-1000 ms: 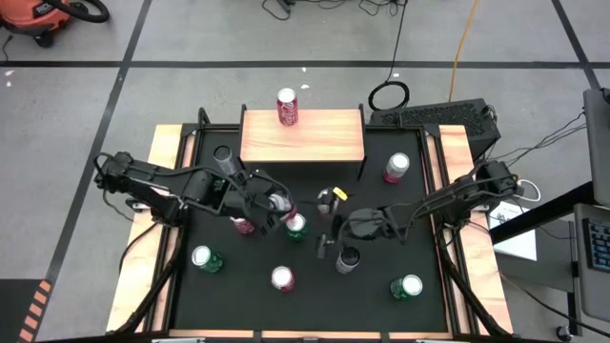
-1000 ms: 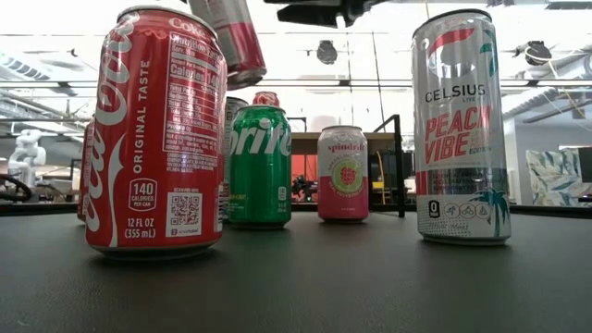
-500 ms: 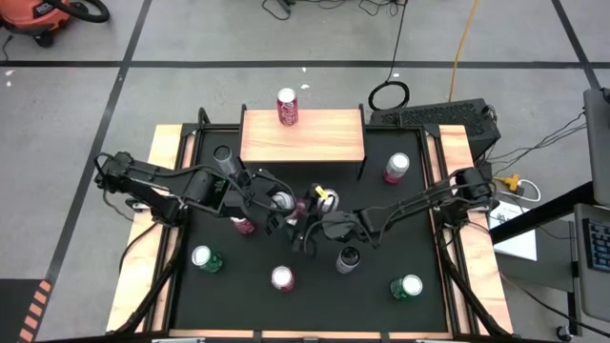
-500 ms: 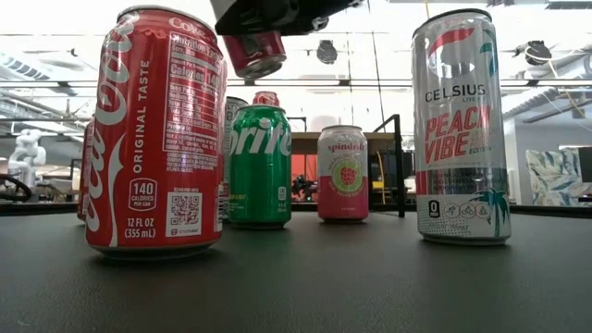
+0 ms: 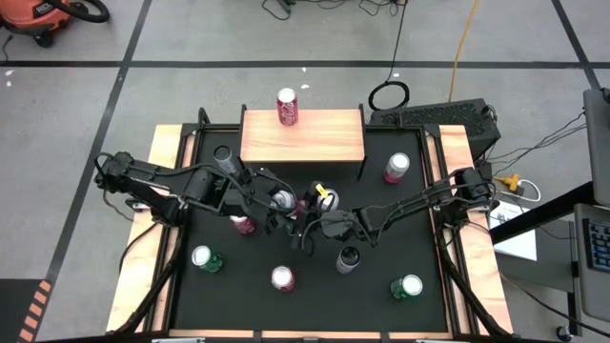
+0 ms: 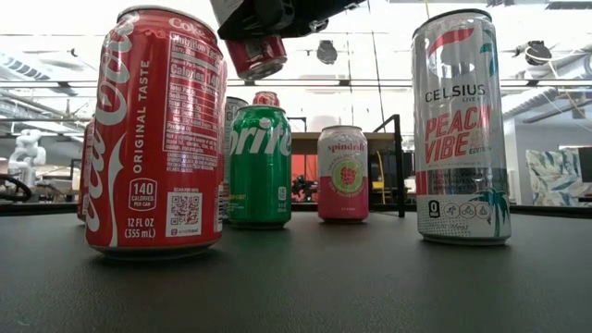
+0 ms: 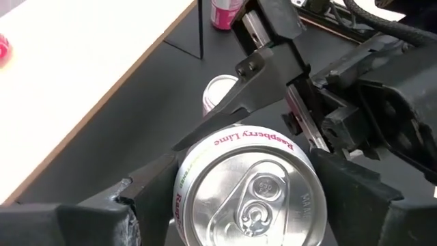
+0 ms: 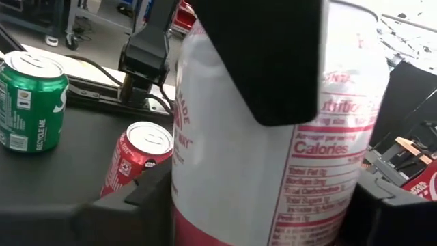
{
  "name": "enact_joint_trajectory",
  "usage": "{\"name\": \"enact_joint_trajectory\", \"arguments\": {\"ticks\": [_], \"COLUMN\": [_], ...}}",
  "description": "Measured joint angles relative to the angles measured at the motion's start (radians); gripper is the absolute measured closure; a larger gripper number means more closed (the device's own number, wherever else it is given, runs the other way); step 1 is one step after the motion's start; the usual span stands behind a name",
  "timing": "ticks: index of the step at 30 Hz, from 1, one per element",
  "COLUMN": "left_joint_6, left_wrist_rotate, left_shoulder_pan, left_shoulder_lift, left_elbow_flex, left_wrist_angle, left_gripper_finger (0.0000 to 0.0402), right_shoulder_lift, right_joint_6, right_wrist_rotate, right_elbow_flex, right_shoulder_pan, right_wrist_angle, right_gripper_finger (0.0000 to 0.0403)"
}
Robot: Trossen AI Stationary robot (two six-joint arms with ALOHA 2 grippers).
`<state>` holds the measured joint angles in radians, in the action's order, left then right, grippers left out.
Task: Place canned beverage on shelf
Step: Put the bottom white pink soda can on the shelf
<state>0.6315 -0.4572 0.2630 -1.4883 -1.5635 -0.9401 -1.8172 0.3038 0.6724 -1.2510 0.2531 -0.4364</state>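
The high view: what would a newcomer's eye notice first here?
Both claws meet at mid-mat on one raised white-and-pink raspberry-lime can: the left claw holds it, and the right claw is around it too. Behind, one red can stands on the light wooden shelf.

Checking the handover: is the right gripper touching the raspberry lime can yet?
Touching. In the right wrist view the right gripper's fingers lie against the raspberry lime can, one on each side.

Glossy metal can, wood shelf
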Motion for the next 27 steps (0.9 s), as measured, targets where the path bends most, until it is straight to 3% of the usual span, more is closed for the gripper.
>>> {"name": "enact_joint_trajectory", "arguments": {"ticks": [10,17,23,27], "left_joint_6": [-0.280,-0.363,-0.488,-0.593], "left_wrist_rotate": [0.012,-0.017,-0.078,-0.077], "left_shoulder_pan": [0.021,0.063,0.131,0.162], "left_shoulder_lift": [0.002,0.033,0.086,0.096], "left_elbow_flex": [0.000,-0.013,-0.014,-0.015], "left_wrist_angle": [0.036,0.045,0.090,0.119], "left_gripper_finger": [0.0061,0.0045,0.0045,0.0045], "right_shoulder_lift": [0.026,0.113,0.247,0.326], "right_joint_6": [-0.012,-0.067,-0.116,-0.107], "right_wrist_rotate": [-0.039,-0.088,-0.272,-0.482], "right_elbow_flex": [0.003,0.003,0.002,0.002], "right_shoulder_pan": [0.004,0.003,0.003,-0.004], "right_wrist_angle": [0.115,0.293,0.536,0.691], "right_gripper_finger": [0.0135,0.0137,0.0135,0.0134]}}
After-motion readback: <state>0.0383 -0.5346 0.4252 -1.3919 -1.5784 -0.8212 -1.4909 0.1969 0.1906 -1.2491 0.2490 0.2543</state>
